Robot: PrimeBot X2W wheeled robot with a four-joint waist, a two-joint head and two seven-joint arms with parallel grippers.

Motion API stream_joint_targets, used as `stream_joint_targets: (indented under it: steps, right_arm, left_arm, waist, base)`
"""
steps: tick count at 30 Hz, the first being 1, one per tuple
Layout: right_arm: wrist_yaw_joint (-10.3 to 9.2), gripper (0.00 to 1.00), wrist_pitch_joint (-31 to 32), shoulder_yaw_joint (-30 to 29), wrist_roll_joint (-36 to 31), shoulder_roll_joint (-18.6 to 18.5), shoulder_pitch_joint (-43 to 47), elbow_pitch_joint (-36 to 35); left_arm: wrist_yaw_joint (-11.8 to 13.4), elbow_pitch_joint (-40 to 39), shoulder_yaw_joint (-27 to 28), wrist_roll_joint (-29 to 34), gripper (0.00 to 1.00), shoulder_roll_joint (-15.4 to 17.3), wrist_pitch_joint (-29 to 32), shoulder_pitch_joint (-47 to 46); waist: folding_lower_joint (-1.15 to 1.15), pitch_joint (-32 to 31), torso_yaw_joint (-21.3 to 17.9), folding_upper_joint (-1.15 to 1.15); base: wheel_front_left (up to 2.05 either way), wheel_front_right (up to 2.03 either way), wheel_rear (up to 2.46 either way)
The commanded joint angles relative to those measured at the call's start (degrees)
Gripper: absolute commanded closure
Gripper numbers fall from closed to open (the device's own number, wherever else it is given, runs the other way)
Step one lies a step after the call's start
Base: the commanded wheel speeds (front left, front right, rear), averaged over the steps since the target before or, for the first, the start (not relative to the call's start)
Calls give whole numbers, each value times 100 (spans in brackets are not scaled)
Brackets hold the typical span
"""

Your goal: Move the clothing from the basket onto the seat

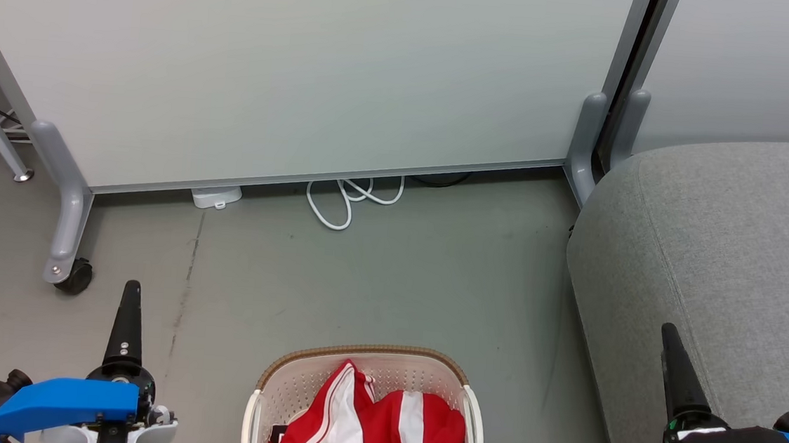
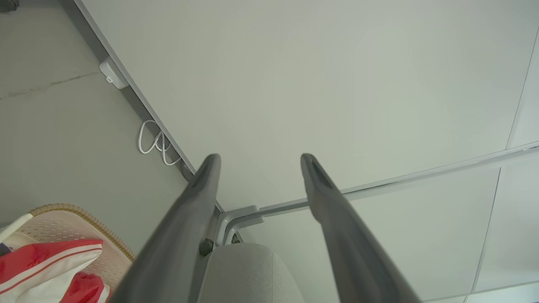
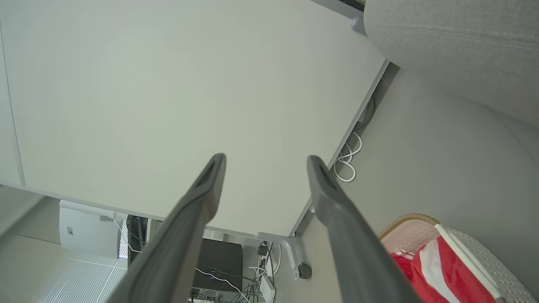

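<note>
The basket (image 1: 364, 351) stands on the grey floor (image 1: 390, 270) at the bottom middle of the head view, its brown rim towards the white partition (image 1: 308, 67); the clothing (image 1: 378, 428) lies heaped inside it, red with white panels and stripes, one piece on the left and one on the right, touching each other; the seat (image 1: 738, 241) stands to the basket's right, apart from it, with floor between them.

The left gripper (image 2: 261, 158) hangs to the left of the basket, well apart from the clothing, pointing towards the partition; its two fingers stand wide apart with nothing between them; in its wrist view the basket and a red-and-white fold sit at the lower left corner. The right gripper (image 3: 266, 159) hangs on the basket's other side, by the seat's left edge in the head view, also clear of the clothing; its fingers too are spread and hold nothing; its wrist view has the basket at the lower right.

A white cable (image 1: 350, 200) loops on the floor under the partition.
</note>
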Motion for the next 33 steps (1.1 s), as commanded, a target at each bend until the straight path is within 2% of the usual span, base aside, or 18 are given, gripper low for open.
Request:
stream_joint_targets:
  steps: [1,33]
  right_arm:
    - [5,0,-84,65,-333,-31,-143,-127]
    - [10,0,-687,525,-3288,-43,-124,-142]
  left_arm:
    - [-5,-139,10,295,0,50,-73,-163]
    - [212,-366,-648,3626,0,64,-675,-111]
  waist:
    - [0,0,4,0]
    - [0,41,40,0]
  base:
    - [0,0,0]
    - [0,0,0]
